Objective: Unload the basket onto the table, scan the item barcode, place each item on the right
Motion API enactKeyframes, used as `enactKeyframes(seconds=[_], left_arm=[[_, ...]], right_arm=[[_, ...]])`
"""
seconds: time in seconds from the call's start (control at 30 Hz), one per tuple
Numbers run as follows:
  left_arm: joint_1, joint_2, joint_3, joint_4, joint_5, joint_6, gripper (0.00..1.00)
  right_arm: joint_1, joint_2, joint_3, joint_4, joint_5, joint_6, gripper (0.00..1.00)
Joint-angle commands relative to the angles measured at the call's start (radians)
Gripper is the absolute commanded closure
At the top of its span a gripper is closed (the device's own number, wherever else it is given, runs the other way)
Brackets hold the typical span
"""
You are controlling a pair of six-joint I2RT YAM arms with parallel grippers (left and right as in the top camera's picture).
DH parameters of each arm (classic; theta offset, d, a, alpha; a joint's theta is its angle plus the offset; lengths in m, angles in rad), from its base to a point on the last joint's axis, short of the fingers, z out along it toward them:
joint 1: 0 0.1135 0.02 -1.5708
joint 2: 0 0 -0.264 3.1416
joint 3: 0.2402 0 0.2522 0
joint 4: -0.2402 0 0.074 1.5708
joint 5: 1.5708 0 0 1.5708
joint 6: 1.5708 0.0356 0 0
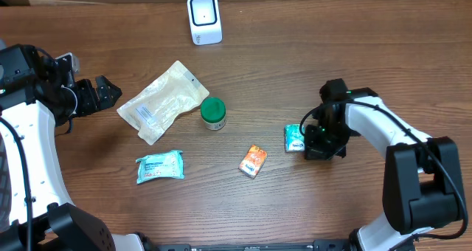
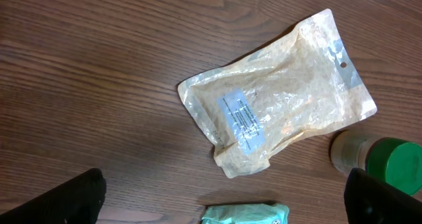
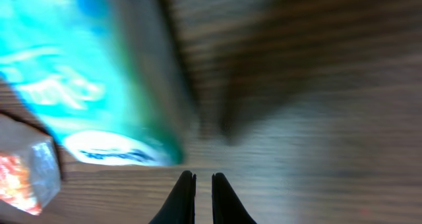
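Small teal-and-white carton (image 1: 294, 138), taken as the item to be scanned, is laid flat on the brown wooden bench (image 1: 310, 52), well right of the green-lidded clear jar (image 1: 214, 112) and slightly nearer the robot. Right claw (image 3: 203, 178) is pinched narrow, with nothing held between the fingers. The carton is seen just beside it, not gripped. Contact cannot be told because the wrist view is blurred.

Risks, as judged:
- With the claw closed the carton can only be shoved, not lifted.
- A shove could send it into the small orange carton (image 1: 253, 161), which lies right-front of the jar, near the teal one.
- If it is taken by a thin edge, it may slip or twist in the grip.
- The barcode side is not made out, so the wrong face could be shown to the white upright scanner (image 1: 204, 18), set far behind the jar.

Around:
- Crinkled clear-tan pouch with white label (image 1: 164, 101) lies just left of the jar.
- Light-blue flat wipe packet (image 1: 160, 166) lies left-front of the jar.
- Left claw (image 1: 105, 93) is spread wide and empty, well left of the jar, beyond the pouch.
- Only the jar is found near the carry line to the scanner, so it could be clipped.
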Motion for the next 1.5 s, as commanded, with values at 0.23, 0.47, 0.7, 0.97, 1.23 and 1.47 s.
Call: enactKeyframes(seconds=[0.23,0.47,0.7,0.97,1.23,1.47], left_arm=[[-0.005,-0.011,-0.003,0.002,0.008,-0.01,0.0],[-0.005,-0.011,-0.003,0.002,0.008,-0.01,0.0],[-0.005,-0.011,-0.003,0.002,0.008,-0.01,0.01],[-0.005,-0.011,-0.003,0.002,0.008,-0.01,0.01],[-0.005,-0.011,-0.003,0.002,0.008,-0.01,0.0],[-0.005,-0.011,-0.003,0.002,0.008,-0.01,0.0]], right_arm=[[0.066,0.003,-0.005,0.154,0.053,0.071,0.92],[0.066,0.003,-0.004,0.25,0.064,0.076,0.92],[0.064,-0.042,0.06,0.184,0.037,0.072,0.96],[-0.025,-0.155,0.119,0.124,-0.036,0.114,0.77],[-0.042,-0.143,0.052,0.229,-0.043,0.171,0.61],[-0.042,-0.069,0.021,0.3,-0.042,0.151,0.61]])
